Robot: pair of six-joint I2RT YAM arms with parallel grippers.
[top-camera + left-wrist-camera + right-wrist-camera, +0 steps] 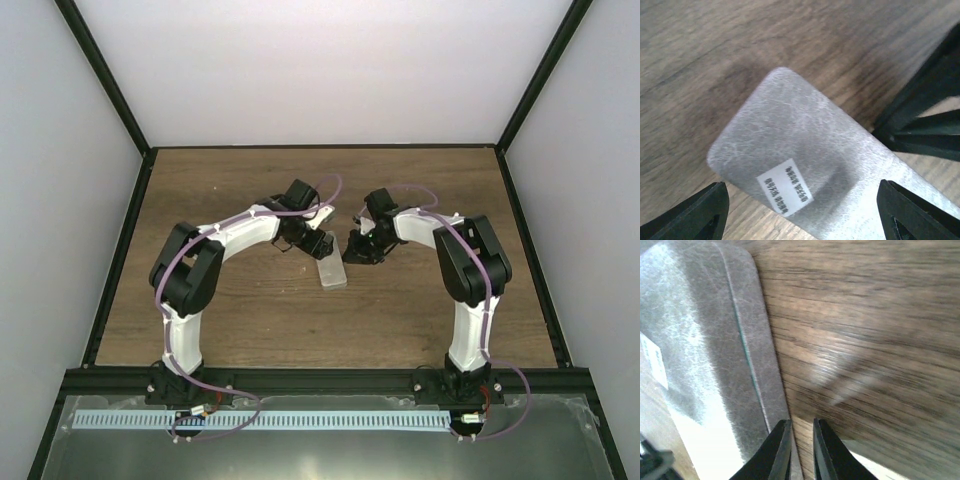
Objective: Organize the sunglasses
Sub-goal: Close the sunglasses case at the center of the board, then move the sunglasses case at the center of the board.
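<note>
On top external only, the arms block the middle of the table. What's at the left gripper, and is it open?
Observer: The left wrist view shows the left gripper open, with its fingers wide on either side of a flat grey case.
Operator: Case open or closed?
Observer: It looks closed. The right wrist view shows only a thin green seam running along its edge.
Operator: Right gripper?
Observer: The right gripper is almost shut, low at the case's edge, and I see nothing pinched between its fingers.
</note>
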